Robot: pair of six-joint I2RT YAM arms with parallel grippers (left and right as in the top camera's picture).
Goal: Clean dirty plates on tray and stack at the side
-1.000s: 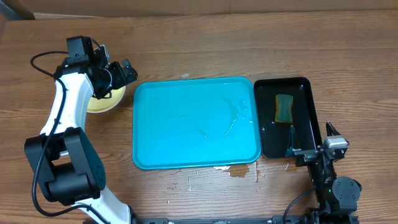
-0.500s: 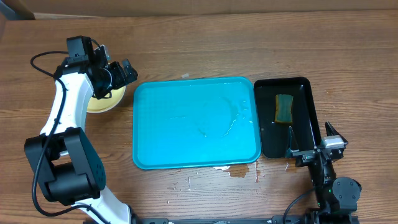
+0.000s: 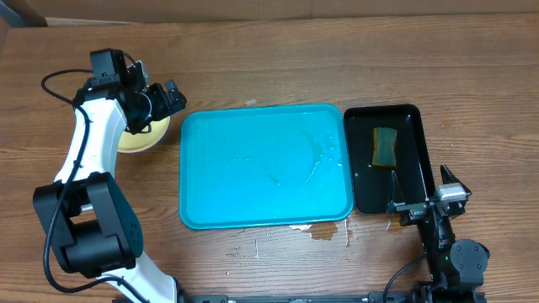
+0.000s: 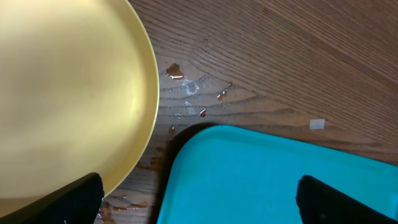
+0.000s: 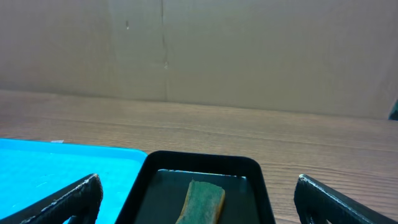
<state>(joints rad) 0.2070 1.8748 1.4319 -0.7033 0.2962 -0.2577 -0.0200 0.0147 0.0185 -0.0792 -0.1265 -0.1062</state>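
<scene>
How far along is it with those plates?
Nearly finished, it seems. Done: the tray holds no plates, and a yellow plate sits on the table left of it; any beneath are hidden. The sponge lies in the black tray. In hand: nothing; the left gripper, over the plate, and the right gripper are open and empty. Left: likely nothing that shows.

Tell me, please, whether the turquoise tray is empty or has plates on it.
Empty: the tray shows only bare, wet-streaked turquoise; a pale yellow plate sits on the table left of it.

plates [image 3: 145, 138] left of tray [image 3: 253, 172], sponge [image 3: 385, 146] right
</scene>
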